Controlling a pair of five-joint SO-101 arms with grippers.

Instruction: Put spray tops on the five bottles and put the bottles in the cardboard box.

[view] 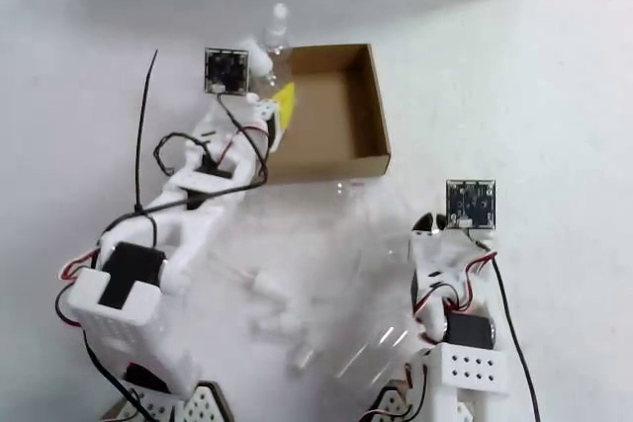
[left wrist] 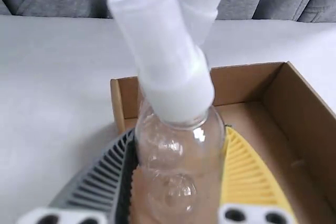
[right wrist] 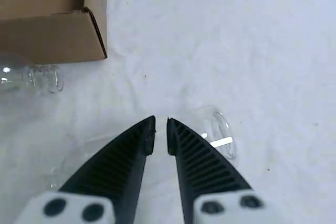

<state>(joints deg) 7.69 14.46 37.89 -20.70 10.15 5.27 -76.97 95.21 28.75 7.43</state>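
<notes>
My left gripper (left wrist: 178, 145) is shut on a clear bottle (left wrist: 176, 166) with a white spray top (left wrist: 168, 61), which tilts between the grey and yellow fingers. In the high view this bottle (view: 274, 39) is held at the far left corner of the open cardboard box (view: 371, 116). Another bottle with a white spray top stands in that corner of the box (left wrist: 273, 124); the rest of the inside that shows is bare. My right gripper (right wrist: 161, 127) hangs low over the table with its black fingers together and nothing between them. Just under it lies a clear open bottle (right wrist: 215, 132). Another bottle's neck (right wrist: 44, 78) lies by the box corner (right wrist: 79, 35).
Several clear bottles (view: 381, 343) lie scattered on the white table between the arms. Loose white spray tops (view: 282, 323) lie near the left arm's base. The right arm (view: 450, 274) stands at the front right. Grey cushions line the far edge.
</notes>
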